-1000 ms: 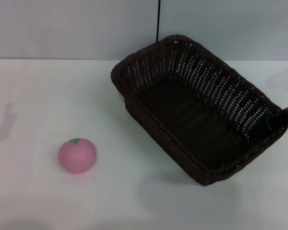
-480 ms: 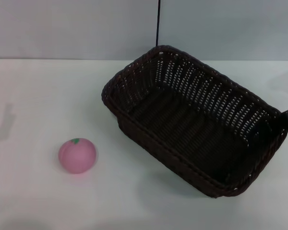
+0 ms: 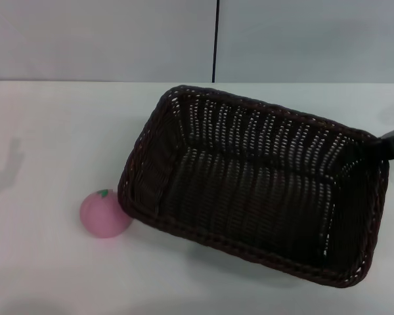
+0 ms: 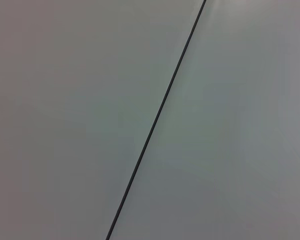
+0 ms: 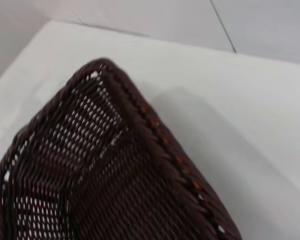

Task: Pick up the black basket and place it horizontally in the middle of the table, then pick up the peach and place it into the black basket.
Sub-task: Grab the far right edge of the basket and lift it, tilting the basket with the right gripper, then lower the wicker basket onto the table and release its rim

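The black basket (image 3: 249, 190) hangs over the middle and right of the white table (image 3: 52, 118), its long side running almost left to right and its open top tilted toward me. My right gripper (image 3: 390, 145) is shut on its rim at the far right end. The right wrist view shows the braided rim and a corner of the basket (image 5: 115, 165) above the table (image 5: 250, 100). The pink peach (image 3: 104, 213) sits on the table at the front left, and the basket's left corner overlaps its edge in the head view. My left gripper is out of view.
A pale wall with a dark vertical seam (image 3: 215, 39) stands behind the table; the left wrist view shows only that wall and seam (image 4: 155, 120). An arm's shadow (image 3: 12, 161) falls on the table at the far left.
The basket has swung round from a diagonal to nearly horizontal. Its left end moved forward and left, up to the peach. The peach has not moved.
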Controlling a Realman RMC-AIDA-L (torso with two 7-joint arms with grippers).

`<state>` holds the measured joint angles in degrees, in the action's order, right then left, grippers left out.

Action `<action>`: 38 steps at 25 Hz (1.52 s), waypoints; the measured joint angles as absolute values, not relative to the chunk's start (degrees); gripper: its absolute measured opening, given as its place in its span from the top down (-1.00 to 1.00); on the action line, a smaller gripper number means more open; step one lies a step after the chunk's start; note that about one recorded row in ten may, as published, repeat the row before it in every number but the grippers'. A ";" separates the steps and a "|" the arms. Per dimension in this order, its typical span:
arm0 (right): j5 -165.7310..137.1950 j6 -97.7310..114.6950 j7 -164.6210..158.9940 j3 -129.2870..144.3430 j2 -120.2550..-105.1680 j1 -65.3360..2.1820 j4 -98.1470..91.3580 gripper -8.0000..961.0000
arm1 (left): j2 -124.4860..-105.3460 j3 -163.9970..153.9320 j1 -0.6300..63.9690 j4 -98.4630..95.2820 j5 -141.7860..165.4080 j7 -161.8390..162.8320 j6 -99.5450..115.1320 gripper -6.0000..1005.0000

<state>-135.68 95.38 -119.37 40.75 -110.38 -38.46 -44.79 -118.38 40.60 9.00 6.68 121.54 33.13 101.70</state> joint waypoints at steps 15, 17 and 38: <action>-128.00 97.49 -101.95 37.52 -109.27 -39.26 -41.79 0.59 | -118.49 40.60 9.67 6.68 121.46 33.32 101.22 -0.47; -128.00 97.60 -100.83 37.69 -108.98 -39.72 -40.66 0.58 | -118.54 40.60 9.66 6.73 121.47 33.90 101.22 -0.47; -128.05 96.08 -92.90 37.66 -107.65 -40.25 -35.60 0.44 | -118.65 39.54 8.89 7.38 121.95 35.43 101.88 -0.44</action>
